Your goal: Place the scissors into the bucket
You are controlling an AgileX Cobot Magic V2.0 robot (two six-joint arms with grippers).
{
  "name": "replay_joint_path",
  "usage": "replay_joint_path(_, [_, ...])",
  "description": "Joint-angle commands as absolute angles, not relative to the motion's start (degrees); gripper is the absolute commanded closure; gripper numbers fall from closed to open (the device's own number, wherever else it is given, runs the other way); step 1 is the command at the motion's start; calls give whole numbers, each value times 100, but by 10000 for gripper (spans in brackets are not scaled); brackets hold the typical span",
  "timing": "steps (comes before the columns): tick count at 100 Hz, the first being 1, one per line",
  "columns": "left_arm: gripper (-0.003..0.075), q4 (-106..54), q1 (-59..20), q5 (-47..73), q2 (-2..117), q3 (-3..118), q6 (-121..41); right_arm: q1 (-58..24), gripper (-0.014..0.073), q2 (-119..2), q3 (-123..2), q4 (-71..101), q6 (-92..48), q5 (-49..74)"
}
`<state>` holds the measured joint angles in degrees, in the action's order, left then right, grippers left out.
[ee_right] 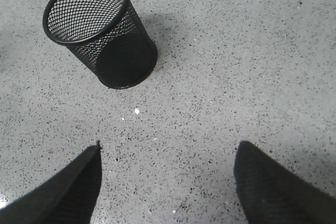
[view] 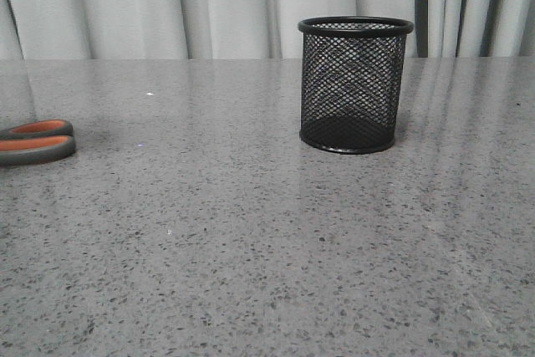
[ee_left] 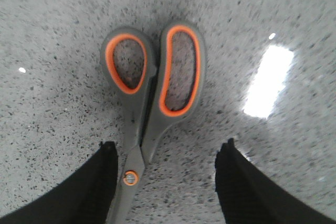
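Note:
The scissors (ee_left: 157, 82) lie flat on the speckled grey table, grey handle loops lined in orange. In the front view only their handles (view: 35, 141) show at the far left edge. My left gripper (ee_left: 167, 148) is open above them; the pivot screw and blade root lie between its fingers, close to one finger, and nothing is held. The bucket (view: 354, 84), a black wire-mesh cup, stands upright and empty at the table's middle right. My right gripper (ee_right: 168, 148) is open and empty over bare table, with the bucket (ee_right: 100, 30) some way ahead of it. Neither arm shows in the front view.
The grey speckled table (view: 251, 248) runs across the whole front view, with pale curtains (view: 209, 2) behind its far edge. A bright light reflection (ee_left: 268, 80) lies on the table beside the scissors.

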<state>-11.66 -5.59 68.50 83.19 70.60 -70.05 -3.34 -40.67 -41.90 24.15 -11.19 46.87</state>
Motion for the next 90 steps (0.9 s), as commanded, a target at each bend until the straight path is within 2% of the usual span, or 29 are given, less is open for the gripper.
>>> replay_joint_path(1, [332, -973, -608, 6806, 8451, 7309, -7101, -314, 115, -4097, -4381, 2488, -1208, 4407])
replay_joint_path(90, [331, -1103, -658, 6429, 9506, 7342, -7678, -314, 115, -4097, -4381, 2488, -1208, 4386])
